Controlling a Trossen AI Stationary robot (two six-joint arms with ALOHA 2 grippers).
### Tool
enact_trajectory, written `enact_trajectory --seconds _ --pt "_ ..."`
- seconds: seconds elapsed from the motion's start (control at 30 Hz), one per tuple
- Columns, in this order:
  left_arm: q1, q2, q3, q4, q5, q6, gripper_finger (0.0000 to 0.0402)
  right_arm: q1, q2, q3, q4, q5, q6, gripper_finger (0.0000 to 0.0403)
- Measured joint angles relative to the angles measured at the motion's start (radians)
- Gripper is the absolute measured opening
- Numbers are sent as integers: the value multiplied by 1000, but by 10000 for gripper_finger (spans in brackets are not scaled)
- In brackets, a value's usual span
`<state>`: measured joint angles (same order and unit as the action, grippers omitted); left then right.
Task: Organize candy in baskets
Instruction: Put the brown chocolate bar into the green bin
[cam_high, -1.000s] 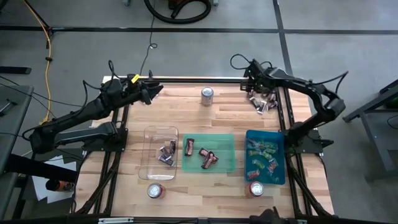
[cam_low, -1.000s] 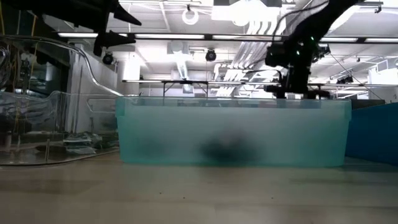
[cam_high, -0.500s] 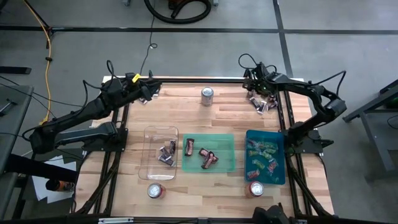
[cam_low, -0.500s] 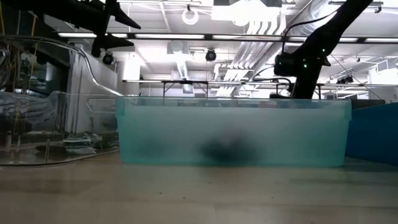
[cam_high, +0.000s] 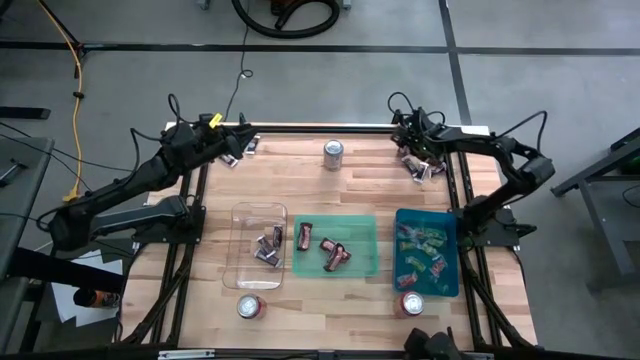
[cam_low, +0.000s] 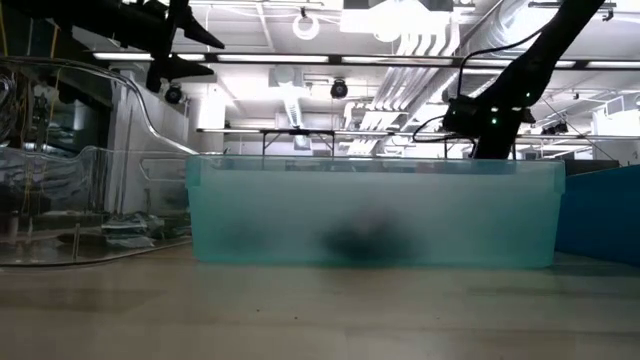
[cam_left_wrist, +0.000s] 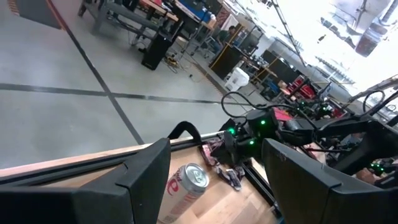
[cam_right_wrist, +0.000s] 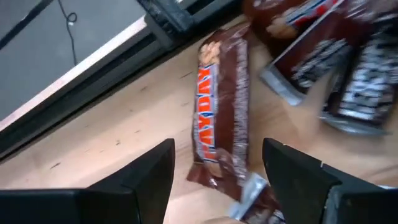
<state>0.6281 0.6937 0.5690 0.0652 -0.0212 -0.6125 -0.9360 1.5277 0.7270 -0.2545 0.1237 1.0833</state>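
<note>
Right tool (cam_high: 408, 139) hovering low at the far right corner of the surface (cam_high: 300, 180), directly over the loose pile of candy (cam_high: 420, 163), fingers spread and empty. Straight ahead of it and between the two dark fingers (cam_right_wrist: 298, 180) in the right wrist view: one maroon-brown bar (cam_right_wrist: 221, 106), flat on the wood, long axis running away from the wrist and roughly in line with the gap, so probably only a straight descent and a squeeze across the narrow width needed. Just beside it, more bars with dark and silver wrappers (cam_right_wrist: 348, 81), touching or overlapping one another, close enough to be caught by the farther finger. Clearly the nearer arm for this pile. Left tool (cam_high: 238, 148) parked at the far left corner, well apart from the pile, likewise spread and holding nothing. Readable on the maroon-brown wrapper: "AYDAY" in red on white, likely PayDay; white lettering on the neighbouring dark wrappers too blurred to read. Red script on the silver can (cam_left_wrist: 186, 182) in the left wrist view, not legible. Baskets in a row near the front: clear basket (cam_high: 258, 246) and green basket (cam_high: 336, 246) each with a few pieces, teal-blue basket (cam_high: 427, 251) with green and pink sweets
</note>
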Motion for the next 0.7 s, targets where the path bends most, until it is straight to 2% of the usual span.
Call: enact_trajectory --seconds 0.17,0.27,0.37,0.53,0.57,0.7 --pt "16 0 0 1 43 -4 241 9 78 52 -31 7 1 237" --pt "16 0 0 0 47 -4 241 10 109 72 -51 22 16 218" --pt "16 0 0 0 47 -4 241 12 115 79 -56 23 13 167" --pt "16 0 0 0 47 -3 241 25 80 79 -70 29 -62 28" --pt "16 -1 0 0 47 -4 241 30 58 79 -71 37 -86 17" --pt "16 -3 0 10 46 -3 241 54 -64 97 -78 53 -153 26"
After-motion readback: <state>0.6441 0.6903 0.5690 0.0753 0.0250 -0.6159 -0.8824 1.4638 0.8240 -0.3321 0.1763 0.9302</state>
